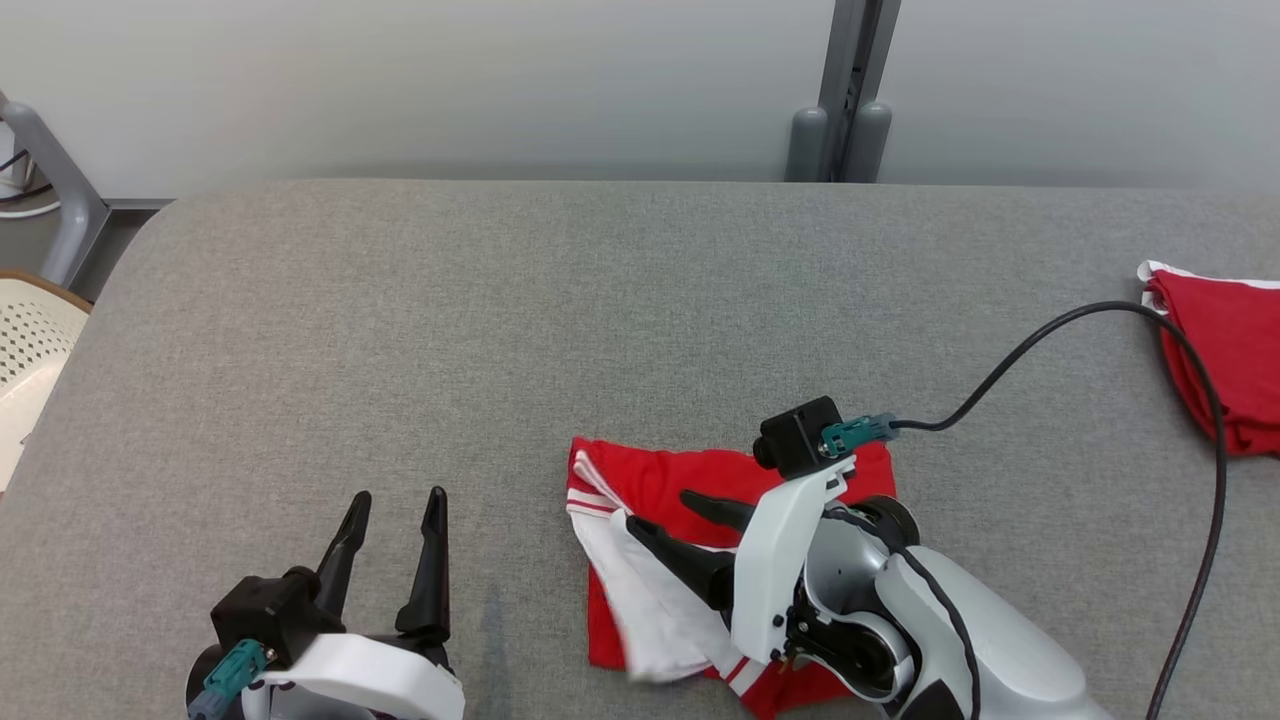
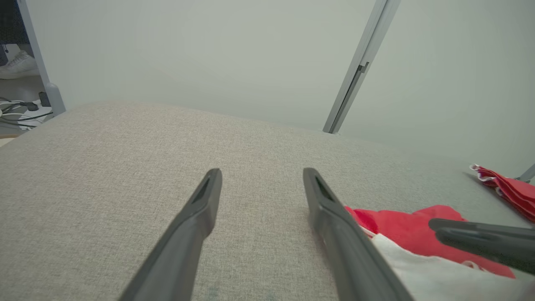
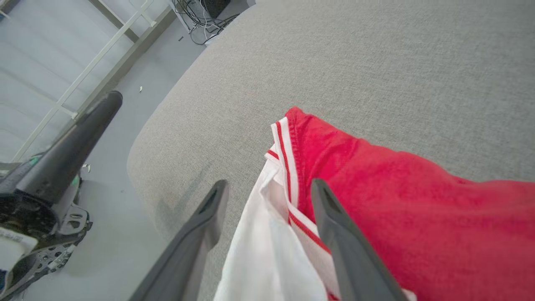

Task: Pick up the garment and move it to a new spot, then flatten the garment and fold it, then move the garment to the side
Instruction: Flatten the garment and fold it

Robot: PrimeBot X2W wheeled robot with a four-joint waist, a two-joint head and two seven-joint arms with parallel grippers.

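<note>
The garment is red with white, red-striped trim and lies folded on the grey table, near its front edge. My right gripper hovers over the garment's left part, pointing left, open. In the right wrist view a white flap of the garment lies between the spread fingers of this gripper. My left gripper stands open over bare table to the left of the garment, holding nothing. In the left wrist view the left gripper has the garment at its right.
A second red garment lies at the table's right edge. A black cable arcs from my right wrist over the table's right side. A pale perforated chair stands off the left edge. A grey post rises behind the table.
</note>
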